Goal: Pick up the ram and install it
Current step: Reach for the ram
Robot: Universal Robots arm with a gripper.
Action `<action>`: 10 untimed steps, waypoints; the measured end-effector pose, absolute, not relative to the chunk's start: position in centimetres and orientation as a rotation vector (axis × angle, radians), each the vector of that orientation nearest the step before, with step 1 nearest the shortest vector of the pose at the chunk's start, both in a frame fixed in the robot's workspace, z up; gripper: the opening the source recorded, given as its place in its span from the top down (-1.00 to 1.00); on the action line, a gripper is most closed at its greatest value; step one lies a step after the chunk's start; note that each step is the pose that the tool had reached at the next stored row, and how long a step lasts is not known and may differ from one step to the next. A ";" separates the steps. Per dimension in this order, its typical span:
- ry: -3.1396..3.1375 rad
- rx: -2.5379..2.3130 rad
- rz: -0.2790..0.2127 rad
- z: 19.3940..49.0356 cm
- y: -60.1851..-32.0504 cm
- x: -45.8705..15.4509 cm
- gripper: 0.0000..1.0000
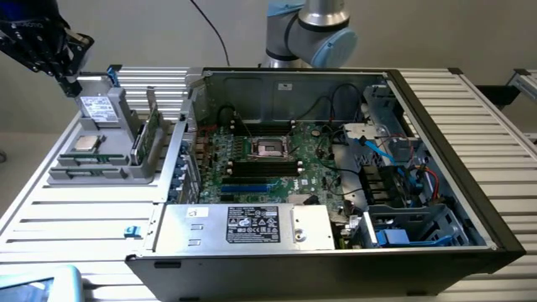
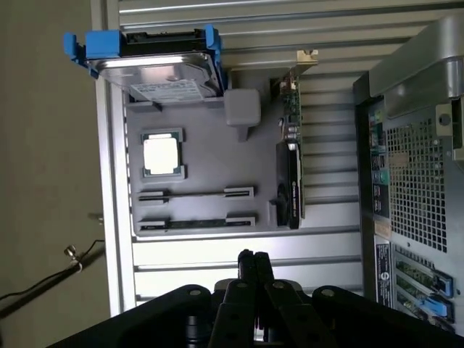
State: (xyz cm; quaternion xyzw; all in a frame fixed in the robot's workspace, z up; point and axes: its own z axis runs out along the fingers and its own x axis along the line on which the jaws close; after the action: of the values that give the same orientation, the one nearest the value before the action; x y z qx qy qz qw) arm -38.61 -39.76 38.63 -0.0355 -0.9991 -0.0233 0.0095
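The ram [image 2: 196, 223] is a thin green stick lying in the outermost slot of a grey parts tray [image 2: 203, 145], seen in the exterior view as ram [image 1: 80, 171] on the tray [image 1: 100, 177] left of the computer case. My gripper [image 1: 67, 85] hangs high over the tray's near side, well above the ram. Its fingers [image 2: 246, 267] are pressed together with nothing between them, so my gripper [image 2: 254, 264] is shut and empty.
On the tray also stand a grey drive with blue clips [image 2: 156, 69], a square silver processor [image 2: 162, 154] and an upright expansion card [image 2: 290, 167]. The open computer case [image 1: 336, 157] with its motherboard [image 1: 268, 160] fills the exterior view's middle and right.
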 end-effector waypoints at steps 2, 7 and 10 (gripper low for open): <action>-3.120 -0.111 -0.073 38.6 -39.7 -39.5 0.78; -3.120 -0.111 -0.071 38.1 -39.4 -40.9 0.78; -3.120 -0.111 -0.067 37.9 -38.7 -41.3 0.78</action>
State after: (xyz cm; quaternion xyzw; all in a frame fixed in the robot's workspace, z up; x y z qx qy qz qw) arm -41.30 -38.74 37.87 -0.0355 -0.9991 -0.0216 0.0094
